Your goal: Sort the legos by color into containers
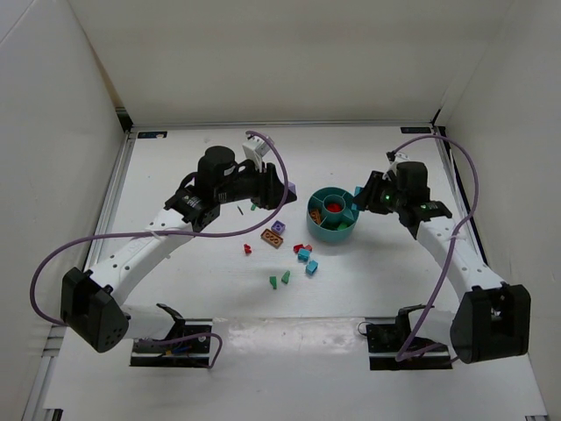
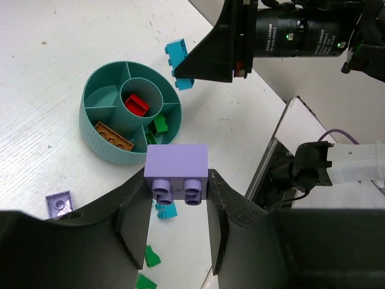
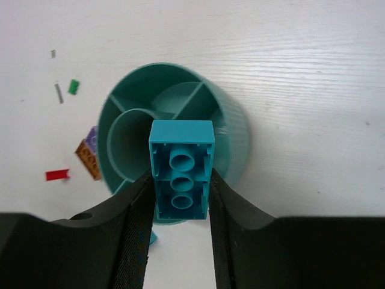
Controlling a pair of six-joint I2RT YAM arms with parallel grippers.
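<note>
White table (image 1: 394,289) and white walls are all around your two arms. Near the middle of the table stands the round teal bowl (image 1: 331,230).

Your left gripper (image 2: 176,201) has its jaws partly closed on a purple brick (image 2: 176,161). The brick lies crosswise, so its long side runs from one finger to the other. The fingers (image 2: 135,226) press on its two short ends. Four round studs on the brick face back toward the wrist. The brick sits right at the fingertips, high above the table, to the left of the bowl.

Your right gripper (image 3: 179,201) has its jaws partly closed on a teal brick (image 3: 181,170). This one points the other way: its long side runs along the fingers, and they squeeze its two long sides. Its hollow side, with three round tubes, faces the wrist camera. About half of it sticks out past the fingertips, above the bowl's near edge.

Look inside the bowl. A red brick (image 2: 137,105) is in the middle cup, an orange brick (image 2: 113,136) is in one side part, and a green brick (image 2: 158,126) is in the next part.

Some loose bricks (image 1: 303,256) lie on the table in front of the bowl.
</note>
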